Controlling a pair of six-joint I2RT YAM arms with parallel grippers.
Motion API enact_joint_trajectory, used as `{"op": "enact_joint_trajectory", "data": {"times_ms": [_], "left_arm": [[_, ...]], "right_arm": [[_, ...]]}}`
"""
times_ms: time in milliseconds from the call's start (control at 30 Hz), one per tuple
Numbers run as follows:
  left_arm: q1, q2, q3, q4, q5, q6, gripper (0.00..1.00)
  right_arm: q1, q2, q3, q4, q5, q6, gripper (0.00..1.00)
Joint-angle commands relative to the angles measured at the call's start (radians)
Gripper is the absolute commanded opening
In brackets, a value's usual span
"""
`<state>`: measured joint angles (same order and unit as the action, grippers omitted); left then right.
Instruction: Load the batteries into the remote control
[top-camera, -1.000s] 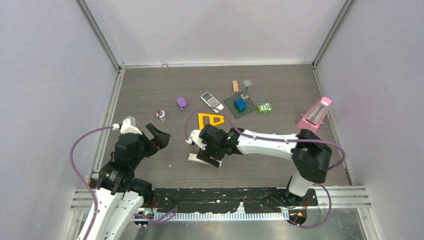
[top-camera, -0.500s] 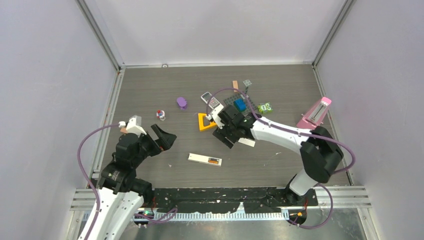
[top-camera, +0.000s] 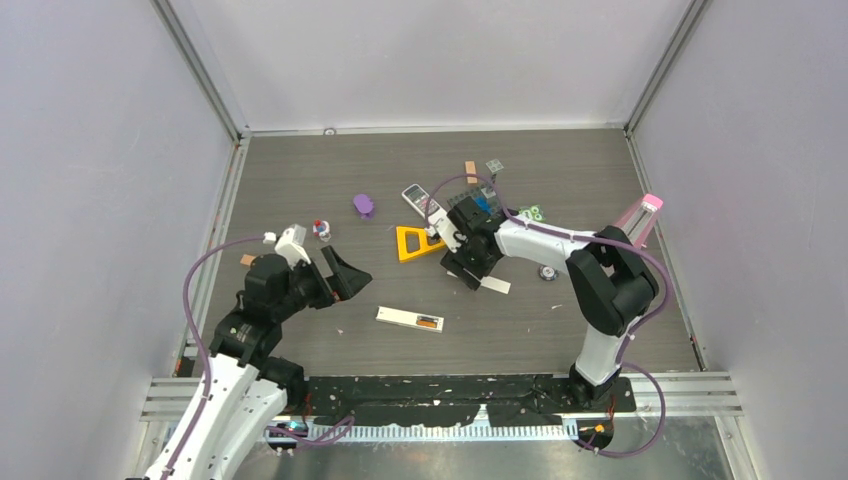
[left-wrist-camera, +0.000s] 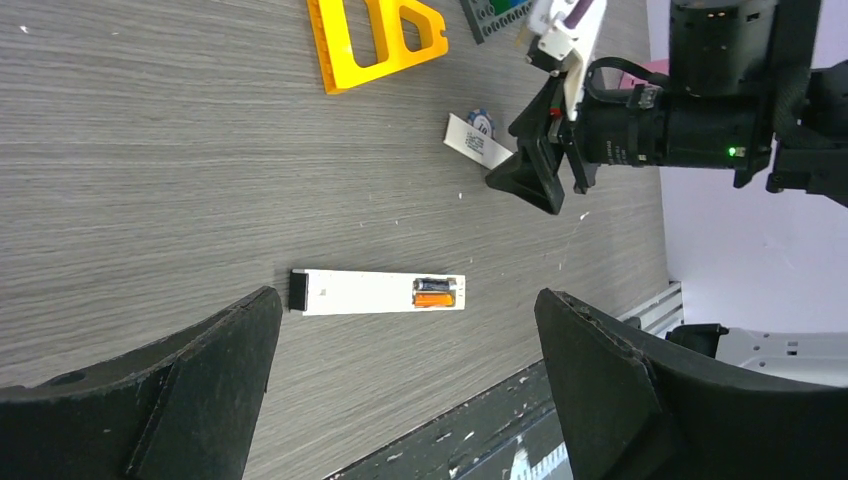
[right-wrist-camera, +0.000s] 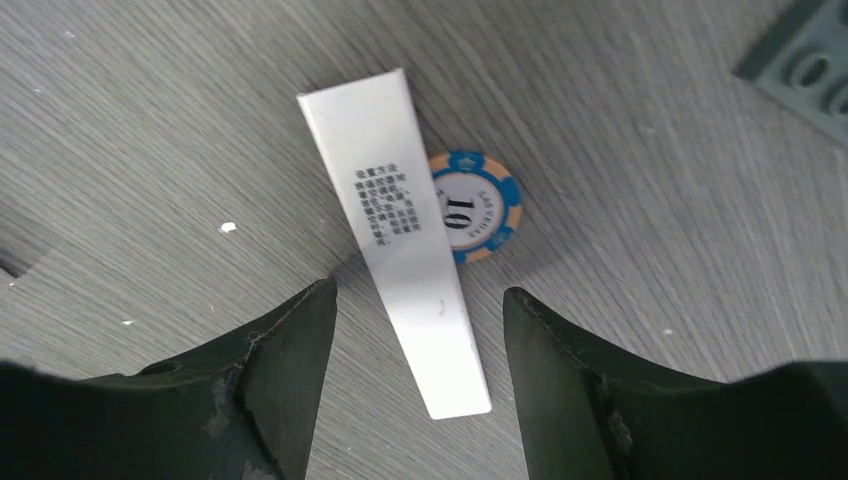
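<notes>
The remote control (top-camera: 410, 319) is a slim white handset lying flat near the front of the table. Its end compartment stands uncovered in the left wrist view, the remote control (left-wrist-camera: 360, 293) showing one dark battery (left-wrist-camera: 436, 285) beside an orange one (left-wrist-camera: 435, 299). No other batteries show. My left gripper (top-camera: 335, 283) hangs wide open just left of the handset, which lies beyond the left gripper (left-wrist-camera: 408, 300). My right gripper (top-camera: 468, 268) is open and low over a white strip with small print (right-wrist-camera: 410, 230), its fingers on either side and apart from it.
A blue-and-orange poker chip (right-wrist-camera: 470, 205) lies partly under the strip. A yellow triangle ruler (top-camera: 420, 242), a grey keypad device (top-camera: 421, 200), a baseplate with a blue brick (top-camera: 478, 209), a purple piece (top-camera: 363, 205) and a pink metronome (top-camera: 638, 225) stand further back.
My right gripper left the handset, swung back and right to the white strip, and its jaws narrowed a little. My left arm shifted a little right toward the handset.
</notes>
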<state>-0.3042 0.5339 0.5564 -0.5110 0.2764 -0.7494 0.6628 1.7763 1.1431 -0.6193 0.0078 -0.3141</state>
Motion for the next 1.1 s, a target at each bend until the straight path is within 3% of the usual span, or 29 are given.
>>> {"op": "enact_joint_trajectory", "data": {"times_ms": [0,167,300,433,700,1067], "left_arm": [[0.006,-0.005,-0.008,0.076,0.042,0.013,1.0],[0.007,-0.001,-0.012,0.083,0.052,0.006,1.0],[0.007,0.001,-0.015,0.089,0.057,0.001,1.0],[0.007,0.007,-0.026,0.11,0.072,-0.007,1.0],[0.006,0.063,-0.086,0.219,0.172,-0.06,0.99],[-0.012,0.187,-0.153,0.442,0.235,-0.134,0.99]], "right_arm": [[-0.01,0.028,0.03,0.0,-0.081,-0.042,0.66],[-0.028,0.057,0.038,0.004,-0.103,-0.044,0.59],[-0.031,0.069,0.04,0.002,-0.108,-0.033,0.38],[-0.031,0.076,0.047,-0.002,-0.101,-0.013,0.29],[-0.031,0.028,0.044,0.025,-0.136,0.018,0.24],[-0.022,-0.1,0.026,0.057,-0.219,0.04,0.26]]}}
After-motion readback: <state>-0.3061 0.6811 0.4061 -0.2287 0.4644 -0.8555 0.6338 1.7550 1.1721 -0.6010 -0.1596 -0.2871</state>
